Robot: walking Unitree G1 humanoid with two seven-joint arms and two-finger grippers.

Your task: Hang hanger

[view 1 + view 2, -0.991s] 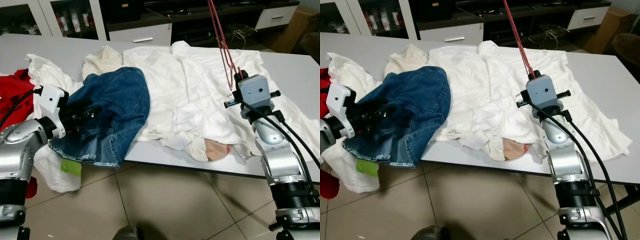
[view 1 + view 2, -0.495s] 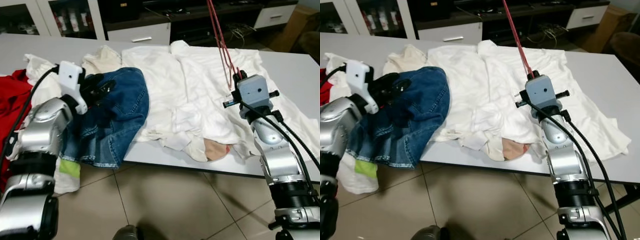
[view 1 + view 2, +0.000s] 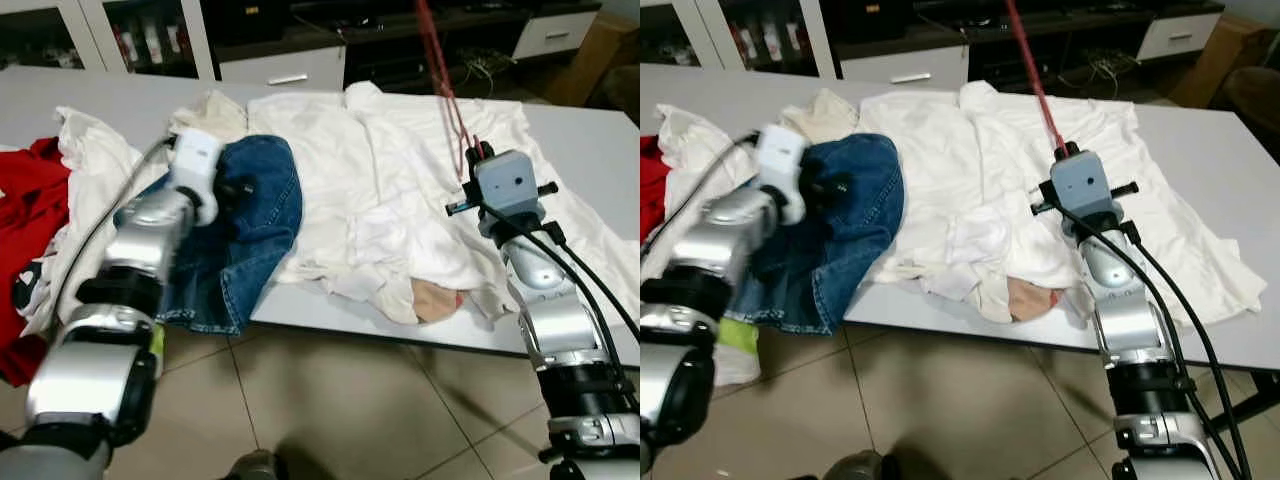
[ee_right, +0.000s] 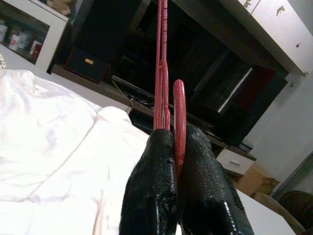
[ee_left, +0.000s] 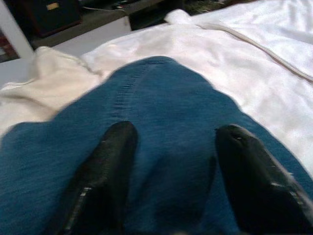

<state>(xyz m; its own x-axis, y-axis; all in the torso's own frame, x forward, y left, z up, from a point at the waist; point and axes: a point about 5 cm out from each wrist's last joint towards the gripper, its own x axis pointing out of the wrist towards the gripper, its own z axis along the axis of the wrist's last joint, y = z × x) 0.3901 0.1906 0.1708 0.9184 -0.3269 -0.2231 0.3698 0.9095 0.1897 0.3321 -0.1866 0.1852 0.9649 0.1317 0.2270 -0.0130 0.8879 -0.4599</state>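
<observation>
Forward swings the left gripper, fingers spread, now over the jeans; the right gripper stays clamped on the red hanger above the white shirt.

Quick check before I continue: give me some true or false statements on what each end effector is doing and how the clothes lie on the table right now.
1. The right end effector is shut on the red hanger. True.
2. The left end effector is clamped on the white shirt. False: it is open over the jeans, one finger on either side of a denim fold.
3. The jeans lie on the robot's left of the white shirt. True.
4. The hanger lies flat on the table. False: it rises from the right end effector, above the table.
5. A red garment lies at the table's left end. True.
</observation>
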